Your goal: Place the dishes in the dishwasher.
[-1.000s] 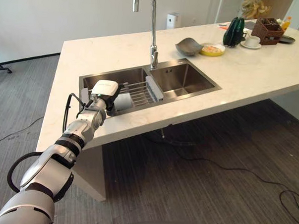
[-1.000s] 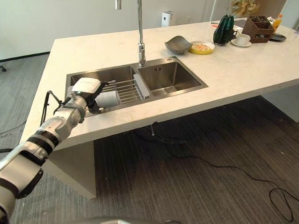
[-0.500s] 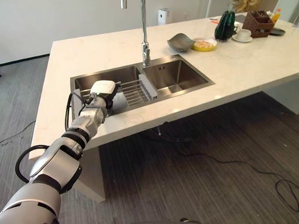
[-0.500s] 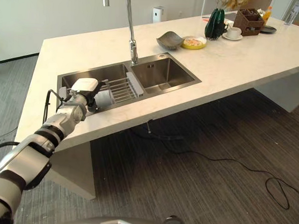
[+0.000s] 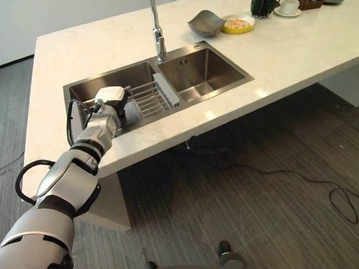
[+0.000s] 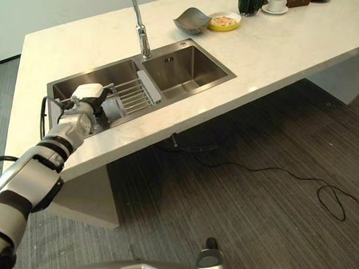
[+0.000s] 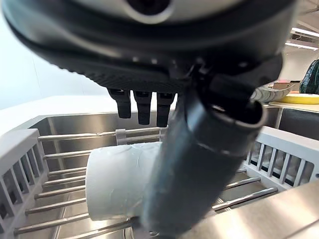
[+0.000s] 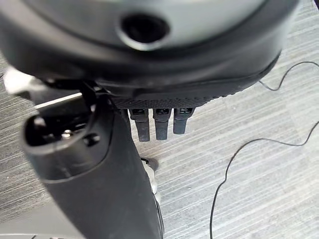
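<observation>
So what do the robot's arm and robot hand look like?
The left arm is silver-grey and rounded, with black bands at its joints. On the wrist sits a small white box. The left robot hand is dark, with blocky black fingers in a row and a thick thumb. The right robot hand looks just the same.

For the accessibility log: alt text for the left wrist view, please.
The left hand, fingers straight, hovers over a white cup lying on its side on a wire rack in the sink. A yellow plate sits on the counter beyond.

both head eyes look down on the sink (image 5: 197,76) at 11 o'clock; left wrist sits close inside its rack (image 7: 30,169).
</observation>
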Controlling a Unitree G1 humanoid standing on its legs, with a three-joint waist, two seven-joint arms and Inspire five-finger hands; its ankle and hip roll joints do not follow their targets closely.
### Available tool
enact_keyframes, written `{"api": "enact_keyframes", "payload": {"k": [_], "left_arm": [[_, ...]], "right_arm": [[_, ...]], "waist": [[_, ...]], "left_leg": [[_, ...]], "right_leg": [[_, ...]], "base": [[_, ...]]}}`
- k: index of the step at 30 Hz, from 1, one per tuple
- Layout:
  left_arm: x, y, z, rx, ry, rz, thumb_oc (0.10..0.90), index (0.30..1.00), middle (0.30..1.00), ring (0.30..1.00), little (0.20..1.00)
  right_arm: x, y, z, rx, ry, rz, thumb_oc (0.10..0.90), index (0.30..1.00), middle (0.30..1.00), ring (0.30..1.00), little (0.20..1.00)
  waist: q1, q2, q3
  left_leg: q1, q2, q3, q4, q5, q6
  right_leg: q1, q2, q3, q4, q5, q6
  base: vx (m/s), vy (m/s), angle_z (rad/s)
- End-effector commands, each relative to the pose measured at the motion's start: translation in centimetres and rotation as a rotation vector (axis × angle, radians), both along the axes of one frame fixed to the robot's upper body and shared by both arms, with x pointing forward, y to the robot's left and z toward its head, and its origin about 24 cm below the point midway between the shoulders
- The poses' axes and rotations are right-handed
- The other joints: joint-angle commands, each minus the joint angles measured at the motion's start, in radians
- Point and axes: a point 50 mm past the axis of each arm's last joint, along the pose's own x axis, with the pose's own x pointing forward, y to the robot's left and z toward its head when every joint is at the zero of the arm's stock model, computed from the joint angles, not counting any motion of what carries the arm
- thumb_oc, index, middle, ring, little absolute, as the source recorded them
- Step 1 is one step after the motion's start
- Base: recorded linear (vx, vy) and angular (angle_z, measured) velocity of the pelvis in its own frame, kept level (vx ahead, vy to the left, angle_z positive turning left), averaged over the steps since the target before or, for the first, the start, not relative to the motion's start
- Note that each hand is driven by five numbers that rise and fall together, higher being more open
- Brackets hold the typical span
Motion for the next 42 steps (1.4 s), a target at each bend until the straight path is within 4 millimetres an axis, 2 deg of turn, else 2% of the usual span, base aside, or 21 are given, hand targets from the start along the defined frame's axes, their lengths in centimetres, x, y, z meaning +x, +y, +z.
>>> {"api": "enact_keyframes", "payload": {"k": [1, 10, 11, 12, 14, 19, 23, 24, 26, 28, 29, 32, 35, 37, 38, 40, 42], "left_arm": [[1.0, 2.6, 8.2, 0.012, -0.195, 0.096, 0.800, 0.900, 0.900, 0.900, 0.900], [1.0, 3.0, 8.2, 0.003, -0.186, 0.116, 0.800, 0.900, 0.900, 0.900, 0.900], [0.5, 3.9, 5.9, 0.016, -0.086, 0.171, 0.482, 0.422, 0.422, 0.422, 0.422], [0.4, 3.9, 5.6, 0.007, -0.079, 0.177, 0.400, 0.300, 0.300, 0.300, 0.300], [0.2, 4.2, 4.6, 0.001, -0.041, 0.196, 0.400, 0.300, 0.300, 0.300, 0.300], [0.3, 3.8, 4.9, 0.011, -0.064, 0.170, 0.400, 0.300, 0.300, 0.300, 0.300], [0.6, 2.6, 7.4, 0.023, -0.242, 0.057, 0.400, 0.300, 0.300, 0.300, 0.300], [0.6, 1.7, 8.6, 0.011, -0.320, 0.003, 0.400, 0.300, 0.300, 0.300, 0.300], [0.5, 1.3, 9.1, -0.010, -0.366, -0.025, 0.400, 0.300, 0.300, 0.300, 0.300], [-0.4, 0.4, 10.9, -0.156, -0.586, -0.101, 0.400, 0.300, 0.300, 0.300, 0.300], [-0.6, 1.0, 10.3, -0.176, -0.592, -0.078, 0.400, 0.300, 0.300, 0.300, 0.300], [-0.8, 0.7, 10.0, -0.266, -0.658, -0.078, 0.400, 0.300, 0.300, 0.300, 0.300], [-1.5, -0.4, 12.0, -0.517, -0.831, -0.123, 0.400, 0.300, 0.300, 0.300, 0.300], [-1.9, -1.2, 12.6, -0.732, -0.881, -0.176, 0.400, 0.300, 0.300, 0.300, 0.300], [-1.9, -1.2, 12.6, -0.732, -0.881, -0.176, 0.400, 0.300, 0.300, 0.300, 0.300], [-2.9, -2.1, 13.4, -0.940, -0.958, -0.251, 0.400, 0.300, 0.300, 0.300, 0.300], [-3.7, -2.5, 13.6, -1.009, -1.001, -0.301, 0.400, 0.300, 0.300, 0.300, 0.300]], "right_arm": [[2.1, 1.1, -0.2, 0.027, -0.036, 0.062, 0.800, 0.900, 0.900, 0.900, 0.900], [2.4, 1.3, -0.2, 0.037, -0.047, 0.069, 0.800, 0.900, 0.900, 0.900, 0.900], [2.5, 1.7, -0.2, 0.060, -0.054, 0.088, 0.800, 0.900, 0.900, 0.900, 0.900], [2.4, 1.7, -0.2, 0.060, -0.050, 0.088, 0.800, 0.900, 0.900, 0.900, 0.900], [2.3, 1.7, -0.3, 0.061, -0.045, 0.089, 0.800, 0.900, 0.900, 0.900, 0.900], [1.8, 1.6, -0.3, 0.059, -0.032, 0.083, 0.800, 0.900, 0.900, 0.900, 0.900], [1.2, 1.9, -0.4, 0.067, -0.031, 0.069, 0.800, 0.900, 0.900, 0.900, 0.900], [1.2, 2.0, -0.4, 0.067, -0.033, 0.073, 0.800, 0.900, 0.900, 0.900, 0.900], [1.1, 2.0, -0.5, 0.067, -0.034, 0.073, 0.800, 0.900, 0.900, 0.900, 0.900], [0.7, 2.1, -0.5, 0.059, -0.031, 0.078, 0.800, 0.900, 0.900, 0.900, 0.900], [0.6, 2.0, -0.5, 0.050, -0.029, 0.082, 0.800, 0.900, 0.900, 0.900, 0.900], [0.5, 1.8, -0.5, 0.027, -0.025, 0.090, 0.800, 0.900, 0.900, 0.900, 0.900], [0.7, 1.3, -0.3, -0.014, -0.028, 0.081, 0.800, 0.900, 0.900, 0.900, 0.900], [0.9, 1.0, -0.2, -0.030, -0.033, 0.068, 0.800, 0.900, 0.900, 0.900, 0.900], [0.9, 1.0, -0.2, -0.030, -0.033, 0.068, 0.800, 0.900, 0.900, 0.900, 0.900], [0.9, 1.0, -0.3, -0.035, -0.037, 0.040, 0.800, 0.900, 0.900, 0.900, 0.900], [0.8, 1.2, -0.3, -0.032, -0.037, 0.027, 0.800, 0.900, 0.900, 0.900, 0.900]], "waist": [[0.003, -0.072, 0.024], [0.004, -0.073, 0.031], [0.013, -0.078, 0.030], [0.013, -0.078, 0.029], [0.013, -0.078, 0.025], [0.015, -0.083, 0.016], [0.019, -0.090, 0.009], [0.017, -0.092, 0.006], [0.015, -0.092, 0.003], [0.013, -0.098, -0.007], [0.009, -0.097, -0.013], [0.001, -0.096, -0.022], [-0.003, -0.090, -0.041], [-0.001, -0.086, -0.048], [-0.001, -0.086, -0.048], [0.008, -0.081, -0.054], [0.018, -0.078, -0.059]], "left_leg": [[0.042, -0.008, -0.030, 0.054, -0.013, -0.066], [0.034, -0.005, -0.029, 0.055, -0.011, -0.067], [0.044, -0.009, -0.031, 0.049, -0.012, -0.067], [0.049, -0.009, -0.031, 0.048, -0.012, -0.067], [0.059, -0.012, -0.029, 0.043, -0.014, -0.065], [0.078, -0.016, -0.031, 0.036, -0.018, -0.064], [0.089, -0.019, -0.034, 0.029, -0.021, -0.064], [0.093, -0.020, -0.034, 0.028, -0.022, -0.064], [0.096, -0.022, -0.033, 0.027, -0.023, -0.064], [0.106, -0.023, -0.031, 0.025, -0.026, -0.065], [0.110, -0.024, -0.031, 0.024, -0.028, -0.065], [0.116, -0.026, -0.029, 0.022, -0.030, -0.065], [0.126, -0.031, -0.032, 0.019, -0.036, -0.063], [0.128, -0.035, -0.036, 0.019, -0.038, -0.060], [0.128, -0.035, -0.036, 0.019, -0.038, -0.060], [0.127, -0.037, -0.047, 0.019, -0.040, -0.058], [0.123, -0.037, -0.054, 0.018, -0.037, -0.056]], "right_leg": [[0.088, -0.028, -0.090, -0.069, -0.034, 0.054], [0.079, -0.027, -0.088, -0.069, -0.031, 0.055], [0.093, -0.022, -0.094, -0.074, -0.035, 0.054], [0.098, -0.022, -0.095, -0.074, -0.036, 0.053], [0.108, -0.021, -0.098, -0.076, -0.039, 0.053], [0.123, -0.021, -0.101, -0.077, -0.041, 0.053], [0.131, -0.022, -0.107, -0.077, -0.041, 0.055], [0.131, -0.022, -0.107, -0.077, -0.040, 0.056], [0.133, -0.022, -0.103, -0.077, -0.041, 0.056], [0.137, -0.024, -0.101, -0.077, -0.040, 0.057], [0.139, -0.025, -0.099, -0.077, -0.039, 0.057], [0.142, -0.026, -0.097, -0.076, -0.037, 0.056], [0.150, -0.031, -0.098, -0.077, -0.036, 0.058], [0.152, -0.033, -0.099, -0.076, -0.036, 0.058], [0.152, -0.033, -0.099, -0.076, -0.036, 0.058], [0.156, -0.038, -0.105, -0.077, -0.037, 0.058], [0.155, -0.040, -0.109, -0.078, -0.034, 0.054]], "base": [[0.00, 0.000, 0.00], [0.01, -0.001, -0.02], [0.09, -0.009, 0.00], [0.10, -0.003, -0.01], [0.03, 0.010, -0.01], [0.00, 0.000, 0.00], [-0.01, 0.003, 0.02], [0.00, 0.000, 0.00], [-0.01, 0.014, 0.04], [-0.01, 0.009, 0.03], [0.00, 0.000, 0.00], [0.01, 0.014, -0.03], [0.01, 0.014, -0.07], [0.00, 0.000, 0.00], [0.00, 0.000, 0.00], [0.00, 0.000, 0.00], [-0.03, -0.004, 0.08]]}}
